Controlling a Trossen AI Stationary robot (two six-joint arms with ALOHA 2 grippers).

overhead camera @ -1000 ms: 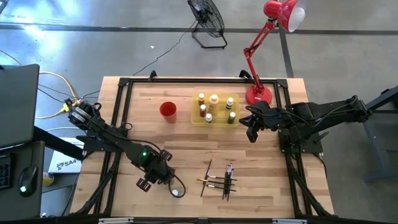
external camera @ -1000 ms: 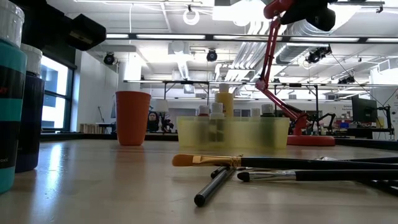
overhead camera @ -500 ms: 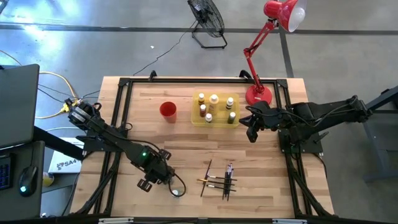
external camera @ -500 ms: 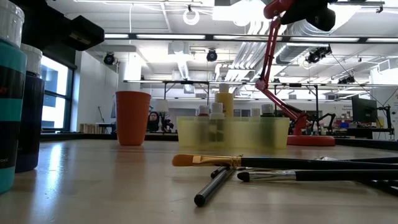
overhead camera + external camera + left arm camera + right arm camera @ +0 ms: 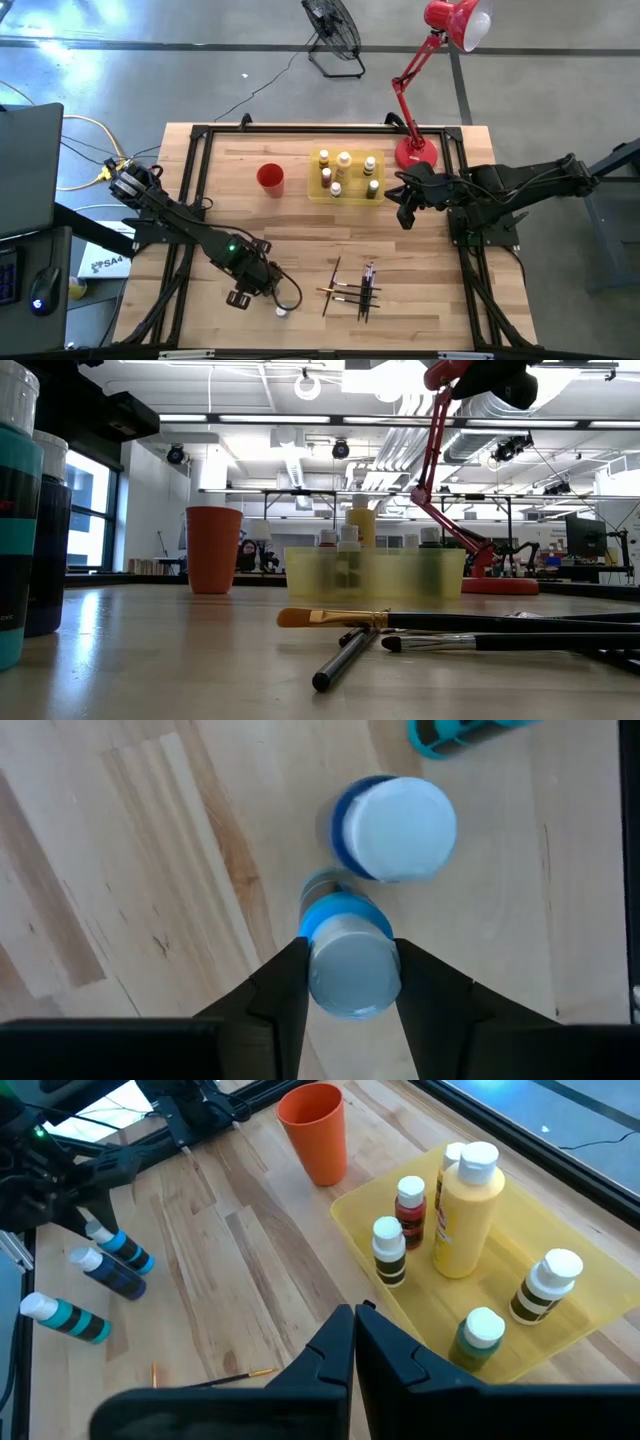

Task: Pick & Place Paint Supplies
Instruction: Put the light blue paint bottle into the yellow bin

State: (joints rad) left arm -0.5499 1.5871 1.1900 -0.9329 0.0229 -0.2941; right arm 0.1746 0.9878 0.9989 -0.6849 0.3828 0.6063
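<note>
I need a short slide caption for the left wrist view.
Left gripper holding a blue paint bottle above the wooden table, beside another bottle.

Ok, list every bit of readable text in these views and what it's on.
"SA4": on the white box beside the table's left edge, high view; the letters run on, cut off by the frame.
Bottle labels in the tray: too small to read.
Nothing else is legible.

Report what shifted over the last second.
The left gripper, holding a light-blue-banded bottle, shifted slightly toward the table's front edge, taking the bottle along. Nothing was newly grasped or let go. The right gripper stayed shut beside the yellow tray. The tray's bottles, the red cup and the paintbrushes did not move.
</note>
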